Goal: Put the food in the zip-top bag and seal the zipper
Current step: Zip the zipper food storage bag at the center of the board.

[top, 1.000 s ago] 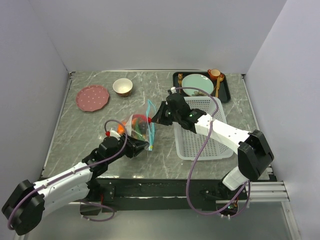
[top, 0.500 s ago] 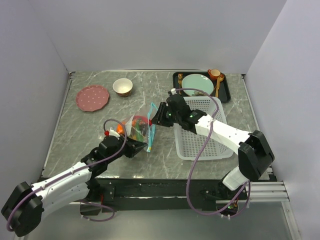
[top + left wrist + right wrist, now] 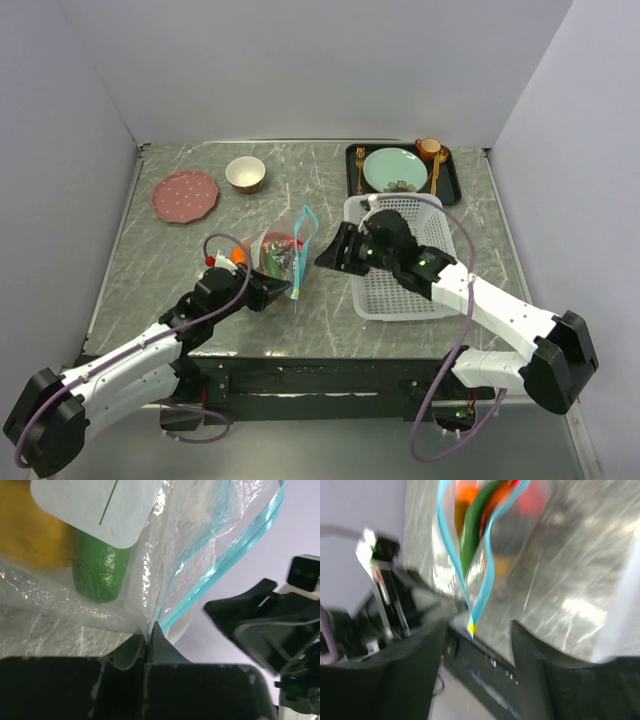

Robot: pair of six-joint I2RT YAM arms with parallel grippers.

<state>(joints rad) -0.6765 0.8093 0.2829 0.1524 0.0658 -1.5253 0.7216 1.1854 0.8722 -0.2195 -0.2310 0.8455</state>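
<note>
Worktop (image 3: 170, 260) of grey marble carries the white mesh basket (image 3: 385, 300) on the right and, just left of it, the zip-top bag (image 3: 272, 245), which stands slumped with the food (image 3: 283, 240) already inside; a green pepper (image 3: 472, 535) shows through the mouth. The zipper (image 3: 301, 262) is not sealed: in the right wrist view its two teal strips bow apart and meet only at the near end. The left pincer (image 3: 272, 293) is pressed together on the bag's lower corner, film nipped between its tips. The right pincer (image 3: 333, 252) is spread and holds nothing, hanging over the basket's left rim, apart from the bag. The risk, as it looks, is that a bag held by one corner alone sags or tips, so that the mouth gapes wider and a fruit rolls out, or the strips twist out of line and a later pinch-and-slide skips part of the seal. Against a second ago, the right pincer has let go of the bag's upper edge and drawn back towards the basket, the left has closed fully, and the bag has stayed at about the same height.
</note>
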